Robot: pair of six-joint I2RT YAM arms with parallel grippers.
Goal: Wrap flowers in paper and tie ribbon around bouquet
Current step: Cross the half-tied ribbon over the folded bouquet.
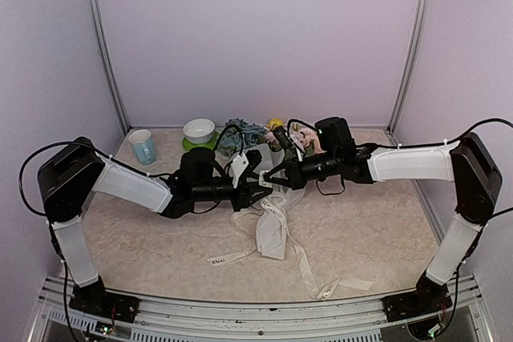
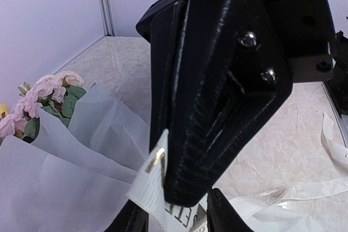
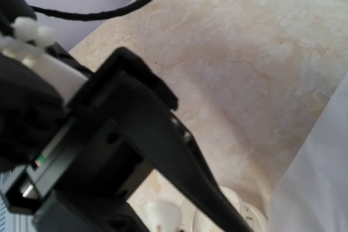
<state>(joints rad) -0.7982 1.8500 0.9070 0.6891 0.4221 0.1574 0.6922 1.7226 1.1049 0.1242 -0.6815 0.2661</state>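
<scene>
The bouquet lies at the back middle, with pink flowers [image 2: 49, 93] and yellow and blue heads [image 1: 275, 127] in white paper [image 2: 65, 183]. The cream ribbon [image 1: 272, 234] trails from the grippers toward the near edge. My right gripper [image 2: 187, 194] fills the left wrist view. Its jaws are pressed together, and the lettered ribbon [image 2: 155, 175] comes out at their tip. My left gripper [image 2: 174, 218] stands open, its fingers [image 2: 225, 213] apart on either side of that ribbon and the right gripper's tip. From above, the two grippers meet [image 1: 258, 182] just in front of the bouquet.
A light blue mug [image 1: 143, 146] stands at the back left. Next to it is a white bowl [image 1: 199, 128] on a green plate. Metal frame posts [image 1: 106, 46] rise at the back corners. Loose ribbon ends lie near the front edge [image 1: 341, 284].
</scene>
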